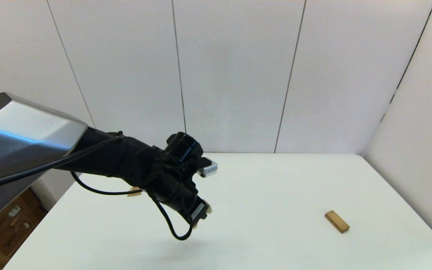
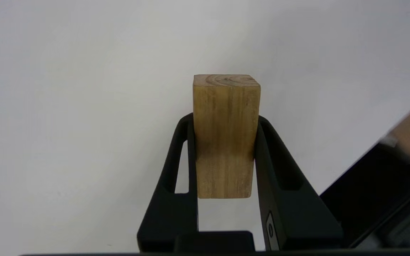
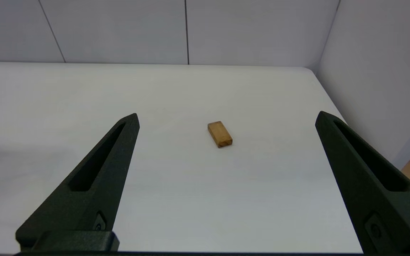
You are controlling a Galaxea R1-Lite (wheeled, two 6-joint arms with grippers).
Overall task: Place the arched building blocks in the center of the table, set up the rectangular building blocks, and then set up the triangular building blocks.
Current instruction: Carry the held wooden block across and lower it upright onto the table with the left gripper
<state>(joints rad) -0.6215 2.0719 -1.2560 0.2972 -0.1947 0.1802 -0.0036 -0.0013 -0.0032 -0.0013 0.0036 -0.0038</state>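
Surface: white table (image 1: 276, 187) with rounded corners, pale panelled walls behind it, filling the lower half of the head frame.
Left jaws: left gripper (image 2: 222, 142) closed on the arched block (image 2: 225, 135), one finger on each broad side; the block's long axis runs across the fingers and its end grain sticks out beside them.
Where the left jaws hang: left of centre in the head frame, above the surface and not touching it, their shadow just below them.
Coming move, as I judge it: lower the block onto the middle of the surface, which lies a little to the right of the jaws in the head frame.
Rectangular block: rectangular slab (image 1: 337, 221) lies flat at the lower right of the head frame, long axis slanting from upper left to lower right, well apart from the left jaws.
Right jaws: right gripper (image 3: 226, 121) spread wide and empty; the slab sits ahead between its fingers, so the right arm is nearer to it.
Triangular block: small wooden piece (image 1: 134, 191) half hidden behind the left arm, probably the wedge.
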